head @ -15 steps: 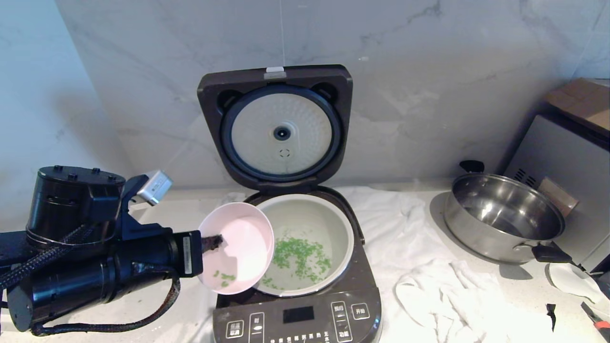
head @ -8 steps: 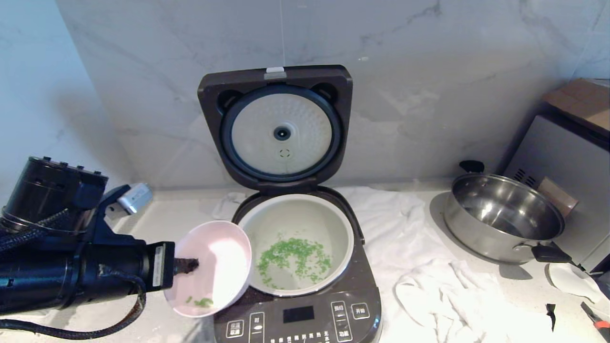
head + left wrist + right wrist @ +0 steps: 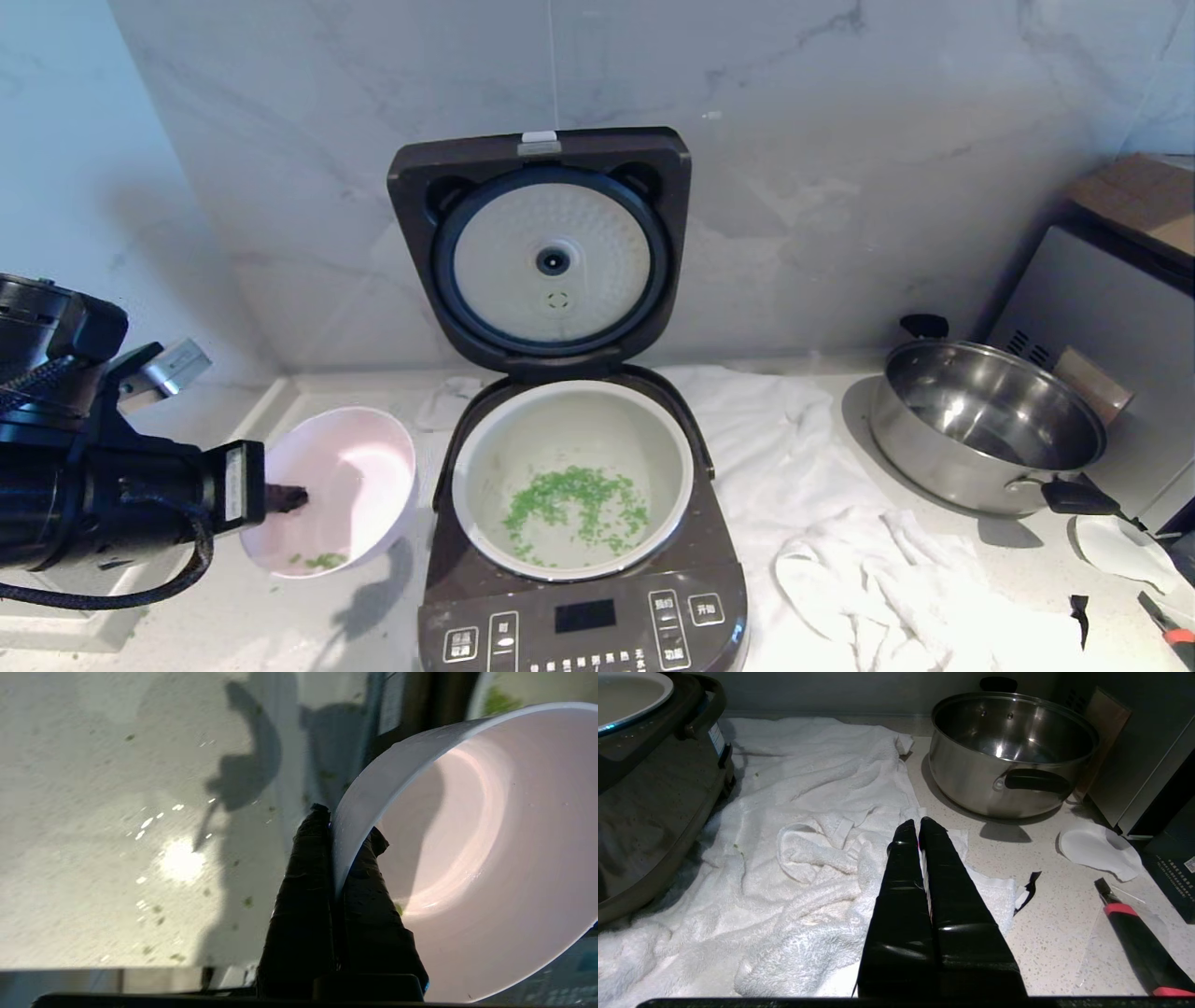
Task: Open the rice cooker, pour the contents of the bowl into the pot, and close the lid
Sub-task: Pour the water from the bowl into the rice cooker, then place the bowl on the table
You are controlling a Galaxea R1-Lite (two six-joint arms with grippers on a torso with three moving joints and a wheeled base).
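Observation:
The rice cooker (image 3: pixel 579 616) stands in the middle with its lid (image 3: pixel 551 252) swung up against the wall. Its white pot (image 3: pixel 572 476) holds a scatter of green bits (image 3: pixel 574 509). My left gripper (image 3: pixel 285 497) is shut on the rim of the pink bowl (image 3: pixel 341 485), held tilted in the air left of the cooker, with a few green bits (image 3: pixel 322 560) left at its low edge. In the left wrist view one finger lies outside and one inside the bowl (image 3: pixel 472 858) wall, gripper (image 3: pixel 343 826) shut. My right gripper (image 3: pixel 920 828) is shut and empty over the white towel (image 3: pixel 808 858).
A steel pan with black handles (image 3: pixel 990 425) sits at the right beside a grey appliance (image 3: pixel 1111 317). A white towel (image 3: pixel 840 523) is spread right of the cooker. A red-handled tool (image 3: pixel 1134 933) and a white pad (image 3: pixel 1097 851) lie near the right edge.
My left gripper has carried the bowl leftward, away from over the pot. The bowl now hangs clear of the cooker. The right arm has not moved.

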